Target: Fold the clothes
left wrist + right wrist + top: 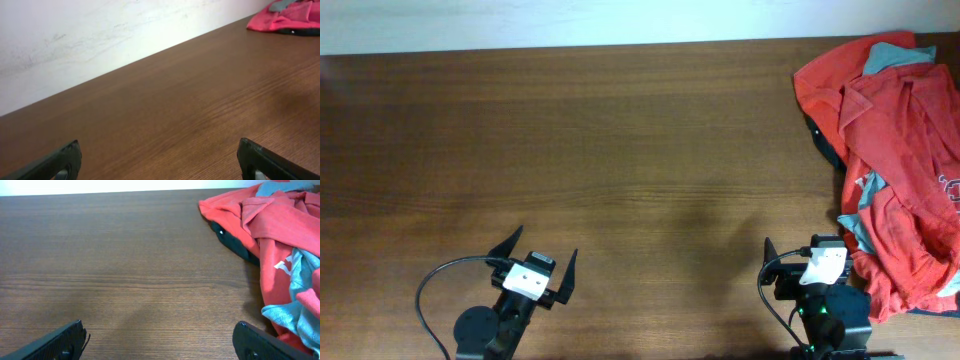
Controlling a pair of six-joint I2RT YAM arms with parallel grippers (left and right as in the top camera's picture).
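Observation:
The clothes lie in a crumpled pile (895,110) at the table's right edge. They are orange-red T-shirts (280,225) with a light grey-blue T-shirt (300,285) tangled among them. From the left wrist the pile (290,20) shows only far off at the upper right. My left gripper (546,243) sits at the front left, open over bare wood (159,150), far from the pile. My right gripper (807,250) is at the front right, open and holding nothing (159,330). Its right finger (260,342) is right beside the pile's near edge.
A dark strip (235,242) shows under the pile's left edge; I cannot tell what it is. The brown wooden table (620,150) stretches left of the pile to a pale wall (75,35) at the back. Black cables (435,290) loop by the grippers.

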